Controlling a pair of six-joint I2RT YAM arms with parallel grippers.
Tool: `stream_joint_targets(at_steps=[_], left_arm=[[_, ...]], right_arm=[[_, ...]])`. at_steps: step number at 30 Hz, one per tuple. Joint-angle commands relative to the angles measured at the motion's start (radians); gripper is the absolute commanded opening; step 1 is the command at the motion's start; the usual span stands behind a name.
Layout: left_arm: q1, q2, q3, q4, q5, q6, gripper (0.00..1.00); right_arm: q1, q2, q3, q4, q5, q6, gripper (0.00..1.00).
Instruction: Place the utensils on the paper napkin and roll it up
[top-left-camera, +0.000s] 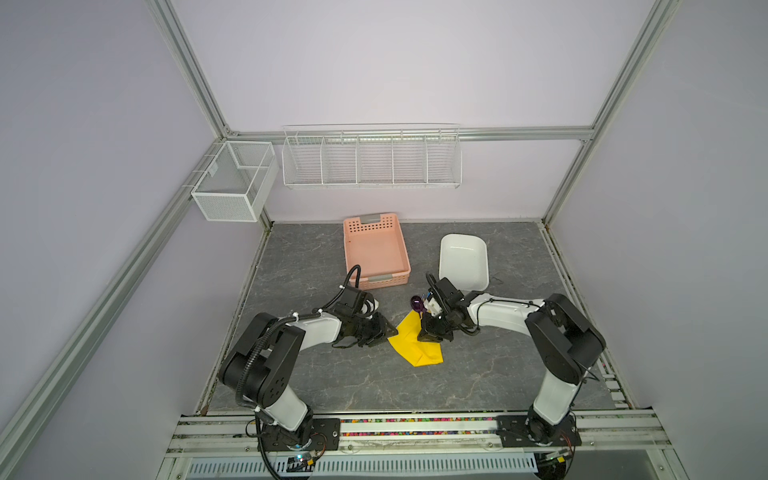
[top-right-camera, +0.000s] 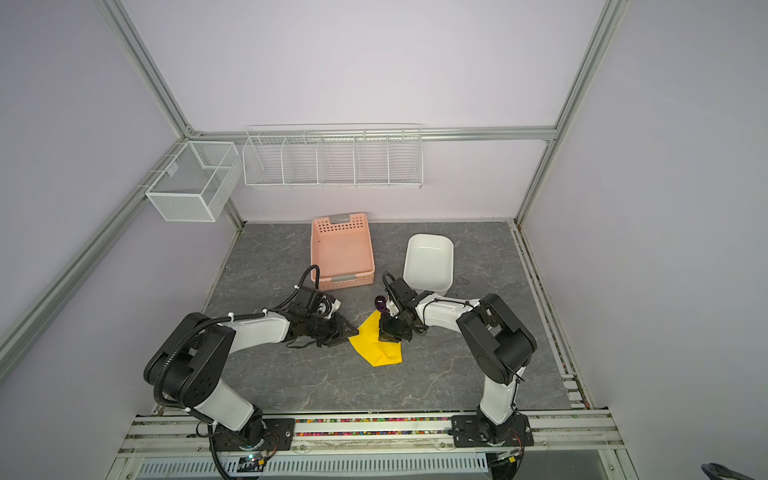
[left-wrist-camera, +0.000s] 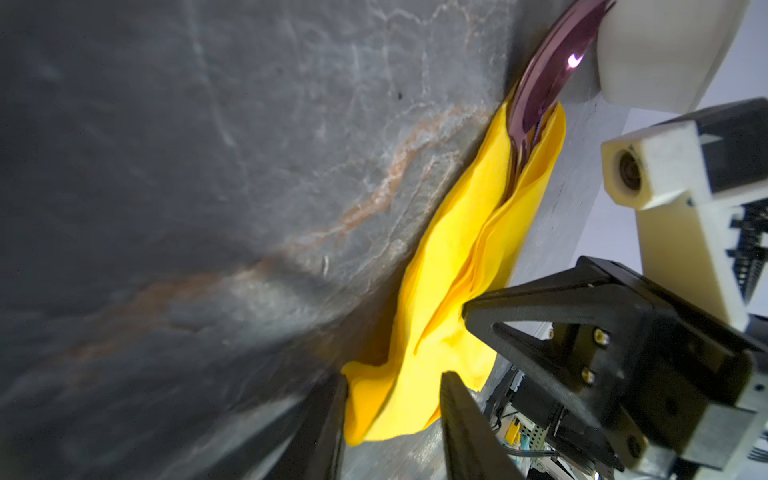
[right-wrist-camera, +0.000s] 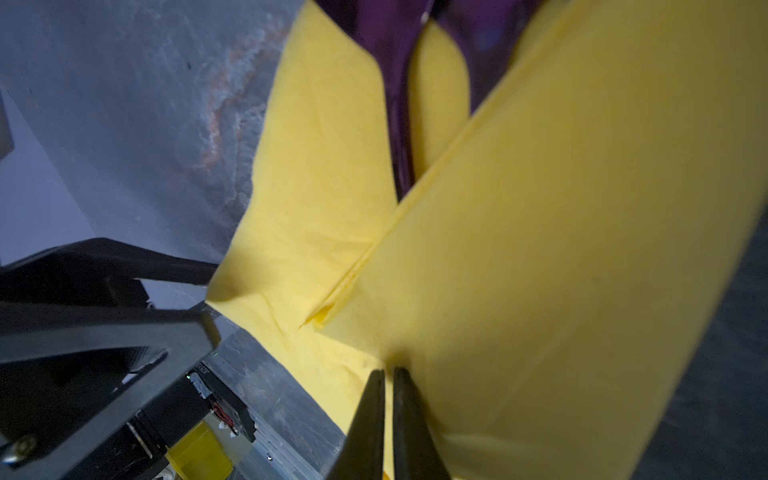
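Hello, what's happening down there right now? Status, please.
Left hand open beside the paper napkin. Right hand shut on its fold. Utensils tucked inside, purple heads poking out. Pink basket, white tub stand apart.

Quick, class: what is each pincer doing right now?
Left pincer: open at the edge of the paper napkin.
Right pincer: closed on the paper napkin.

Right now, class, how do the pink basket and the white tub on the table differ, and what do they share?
The pink basket has perforated walls and squarish corners; the white tub has smooth walls and rounded corners. The basket lies left of the tub in both top views. Both stand empty on the grey table.
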Motion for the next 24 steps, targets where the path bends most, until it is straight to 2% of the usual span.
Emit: stream_joint_targets(at_steps=[1,9,16,24], left_arm=[[0.005,0.008,0.031,-0.045,-0.049,0.034,0.37],[0.004,-0.021,0.016,-0.08,-0.036,0.049,0.26],[0.002,-0.048,0.031,-0.085,-0.014,0.042,0.05],[-0.045,-0.05,0.101,-0.112,-0.004,0.028,0.0]], right_arm=[[0.003,0.017,-0.024,-0.031,0.015,-0.001,0.11],[0.003,0.017,-0.027,-0.028,0.014,0.001,0.11],[0.003,0.023,-0.032,-0.018,0.011,0.004,0.11],[0.003,0.026,-0.035,-0.008,0.005,0.006,0.1]])
